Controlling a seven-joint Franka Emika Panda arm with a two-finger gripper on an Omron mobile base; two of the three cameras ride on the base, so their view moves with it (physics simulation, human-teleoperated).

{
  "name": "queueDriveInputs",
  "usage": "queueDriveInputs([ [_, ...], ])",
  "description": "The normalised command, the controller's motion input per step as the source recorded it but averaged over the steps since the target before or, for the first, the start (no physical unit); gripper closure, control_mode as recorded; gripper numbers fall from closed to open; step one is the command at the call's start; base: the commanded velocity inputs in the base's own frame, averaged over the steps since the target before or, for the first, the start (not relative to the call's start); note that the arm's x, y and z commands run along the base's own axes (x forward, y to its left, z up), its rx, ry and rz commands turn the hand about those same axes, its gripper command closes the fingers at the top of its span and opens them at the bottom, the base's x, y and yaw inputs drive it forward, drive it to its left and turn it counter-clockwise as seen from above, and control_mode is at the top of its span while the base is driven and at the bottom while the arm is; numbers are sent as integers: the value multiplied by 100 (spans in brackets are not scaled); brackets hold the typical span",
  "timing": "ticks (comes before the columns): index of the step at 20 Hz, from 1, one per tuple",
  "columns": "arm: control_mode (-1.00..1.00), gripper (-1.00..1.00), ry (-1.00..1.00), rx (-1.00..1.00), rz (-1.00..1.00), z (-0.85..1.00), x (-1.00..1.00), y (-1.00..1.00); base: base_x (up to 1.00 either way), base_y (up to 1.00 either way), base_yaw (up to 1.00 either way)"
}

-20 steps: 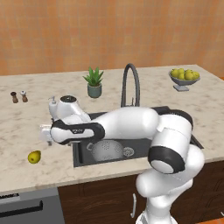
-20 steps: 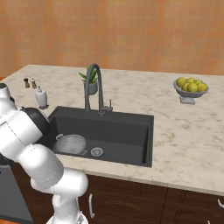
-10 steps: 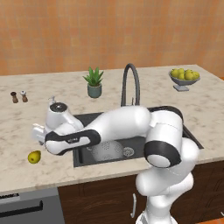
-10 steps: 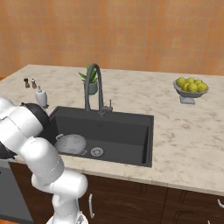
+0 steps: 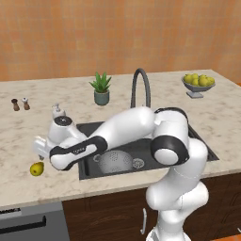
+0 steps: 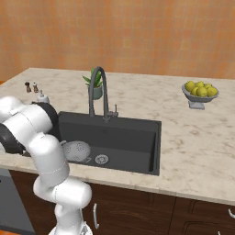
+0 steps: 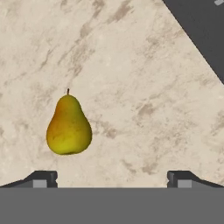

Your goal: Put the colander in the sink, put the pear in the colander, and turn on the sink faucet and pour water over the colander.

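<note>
The yellow pear (image 5: 36, 168) lies on the marble counter left of the sink (image 5: 87, 170). In the hand view the pear (image 7: 68, 127) is on its side, stem pointing up in the picture, above the left fingertip (image 7: 41, 179). My gripper (image 7: 111, 180) is open, its fingers spread wide, with nothing between them. It hangs just above and slightly behind the pear (image 5: 40, 154). The pale perforated colander (image 5: 115, 161) sits in the sink's left part, also visible from the right (image 6: 76, 150). The dark gooseneck faucet (image 5: 140, 87) stands behind the basin; no water runs.
A white soap dispenser (image 5: 57, 110) stands behind my hand, a potted plant (image 5: 101, 89) beside the faucet. Salt and pepper shakers (image 5: 20, 103) stand far left. A grey fruit bowl (image 5: 197, 84) is at the right. The sink's corner (image 7: 205, 30) shows near the hand.
My arm has swung left, away from the sink, and lowered the hand toward the pear. The pear and the colander have stayed put.
</note>
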Motion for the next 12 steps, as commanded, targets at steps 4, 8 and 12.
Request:
queueDriveInputs([
  [4,-100,-100,0,0,-2,-8,24,21,0,0,0],
  [8,-100,-100,1,0,-2,0,11,24,0,0,0],
  [12,-100,-100,0,0,-4,0,1,33,0,0,0],
])
